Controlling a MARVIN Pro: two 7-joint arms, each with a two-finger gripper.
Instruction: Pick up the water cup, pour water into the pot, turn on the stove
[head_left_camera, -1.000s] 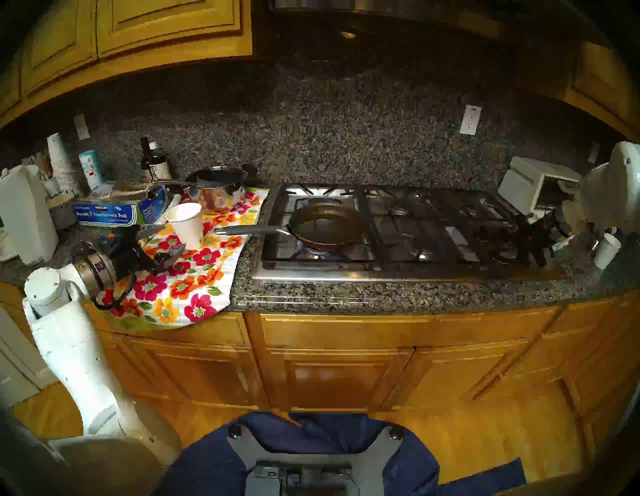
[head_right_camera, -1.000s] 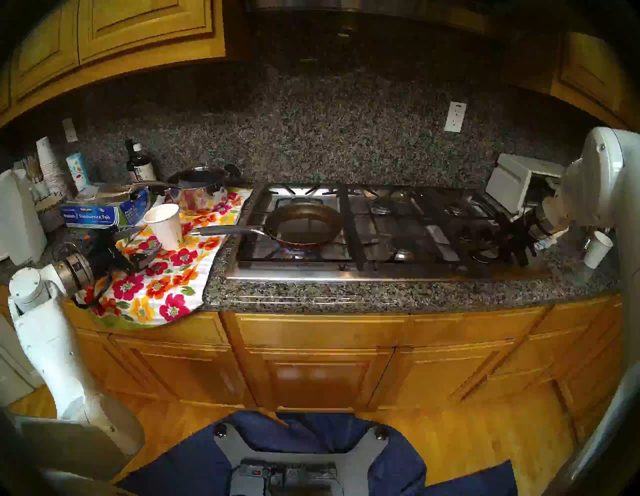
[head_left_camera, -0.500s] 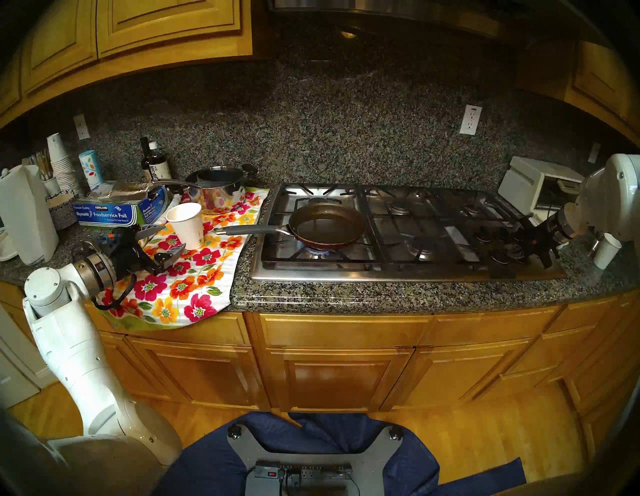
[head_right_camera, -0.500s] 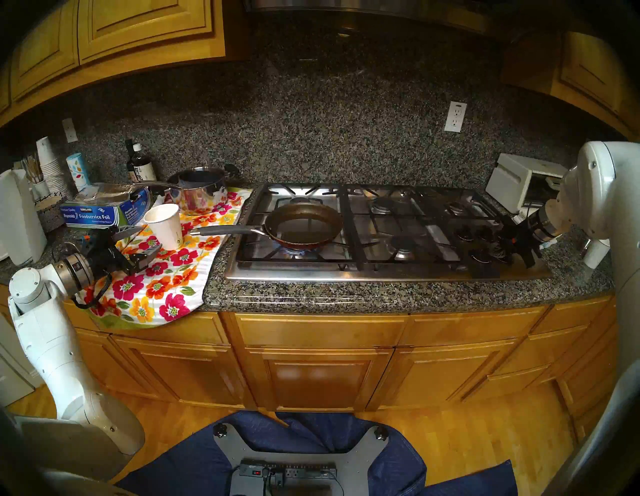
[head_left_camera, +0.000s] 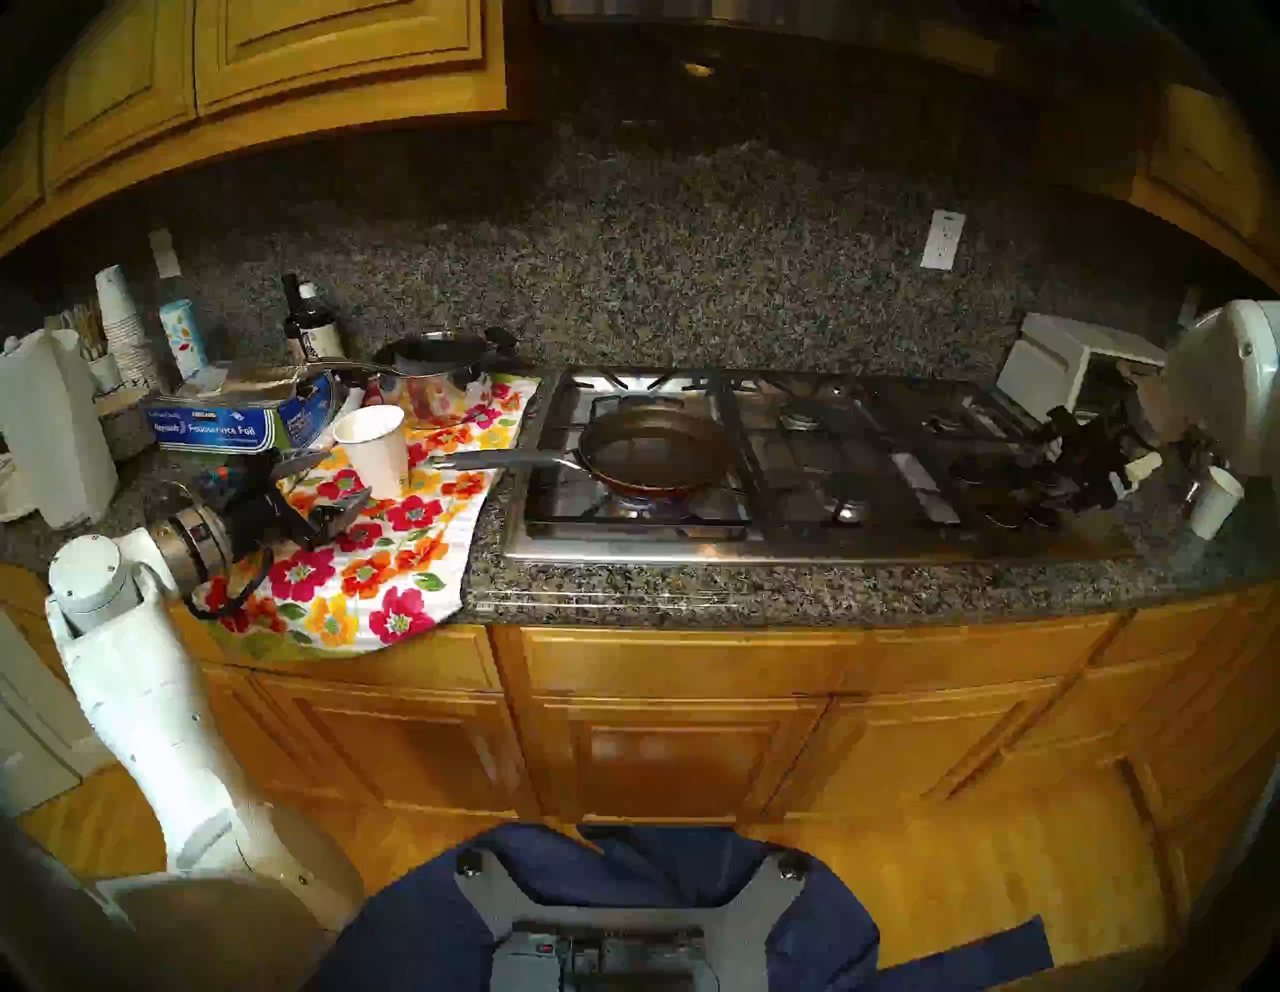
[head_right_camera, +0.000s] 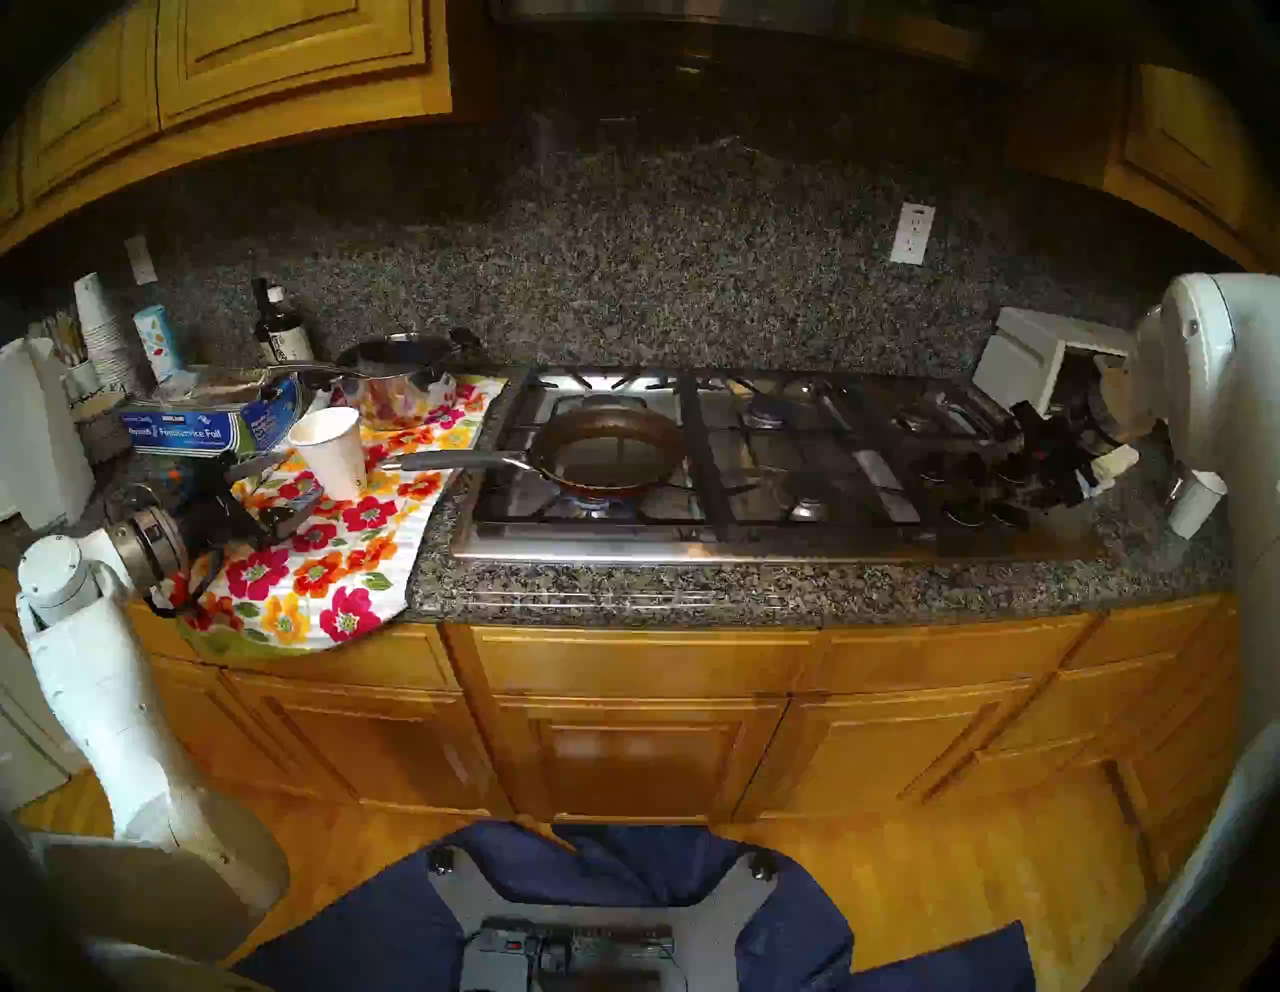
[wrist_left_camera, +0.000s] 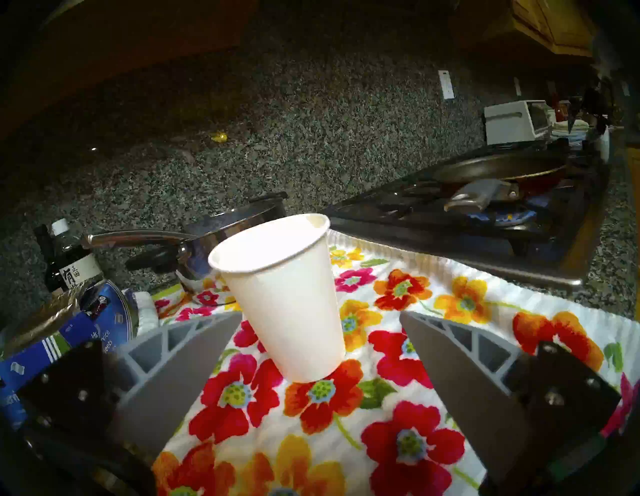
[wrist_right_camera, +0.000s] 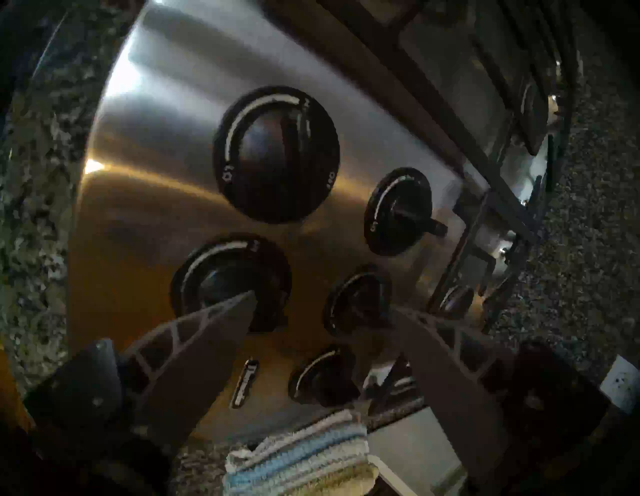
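Observation:
The white paper water cup (head_left_camera: 374, 450) stands upright on a floral towel (head_left_camera: 374, 575), left of the stove (head_left_camera: 692, 547). My left gripper (head_left_camera: 346, 476) is open, level with the cup's base and just short of it; the left wrist view shows the cup (wrist_left_camera: 284, 301) ahead of the two spread fingers of that gripper (wrist_left_camera: 320, 313). The frying pan (head_left_camera: 658, 450) sits on the front left burner with a blue flame (head_left_camera: 637, 502) under it. My right gripper (wrist_right_camera: 322, 304) is open and empty above the black knobs (wrist_right_camera: 275, 152), and it also shows in the head view (head_left_camera: 1084, 461).
A steel saucepan (head_left_camera: 436, 360), a foil box (head_left_camera: 215, 426), dark bottles (head_left_camera: 312, 325), a stack of cups (head_left_camera: 121, 325) and a blue tumbler (head_left_camera: 181, 339) crowd the back left. A toaster oven (head_left_camera: 1060, 360) and another white cup (head_left_camera: 1215, 502) stand right of the stove. A striped cloth (wrist_right_camera: 298, 453) lies by the knobs.
My right gripper has lifted off the knobs and drawn back toward the right. The left arm, the cup and the pan have not moved. The flame burns throughout.

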